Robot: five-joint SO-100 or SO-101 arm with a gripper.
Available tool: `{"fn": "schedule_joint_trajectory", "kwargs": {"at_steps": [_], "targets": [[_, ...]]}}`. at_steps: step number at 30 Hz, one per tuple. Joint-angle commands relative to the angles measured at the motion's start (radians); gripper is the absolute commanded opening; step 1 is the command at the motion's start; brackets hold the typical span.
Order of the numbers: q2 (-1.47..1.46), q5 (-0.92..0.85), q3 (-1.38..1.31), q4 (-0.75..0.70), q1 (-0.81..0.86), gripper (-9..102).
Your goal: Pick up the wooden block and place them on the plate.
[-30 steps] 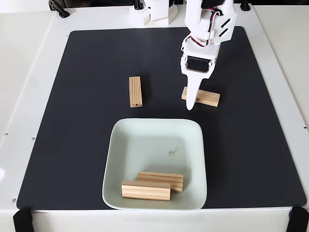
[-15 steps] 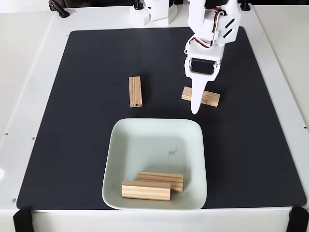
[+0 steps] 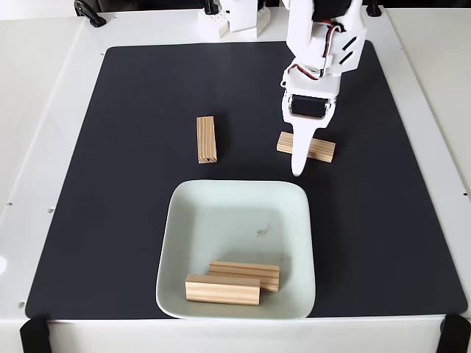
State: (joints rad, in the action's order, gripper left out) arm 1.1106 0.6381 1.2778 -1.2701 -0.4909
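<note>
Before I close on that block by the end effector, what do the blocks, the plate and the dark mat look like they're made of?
The wooden blocks, like the one by the end effector at, look like pale unfinished wood, with straight grain lines on their faces. The plate looks like glazed ceramic, though possibly melamine: pale mint, smooth, with a soft sheen. The black mat looks matte, with no glare; its material is unclear.

bright, even light from above; sharp picture, soft short shadows on the dark mat (image 3: pixel 132 220), faint sheen on the plate (image 3: pixel 176 243).
</note>
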Motion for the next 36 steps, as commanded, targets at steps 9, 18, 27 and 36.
{"fn": "schedule_joint_trajectory", "kwargs": {"at_steps": [9,18,27,36], "targets": [[-0.002,-0.012,-0.034,0.008,-0.005,21],[0.008,-0.009,-0.018,0.008,0.000,0],[0.302,-0.046,0.081,0.006,-0.029,0],[0.841,-0.396,0.374,0.043,0.110,0]]}}
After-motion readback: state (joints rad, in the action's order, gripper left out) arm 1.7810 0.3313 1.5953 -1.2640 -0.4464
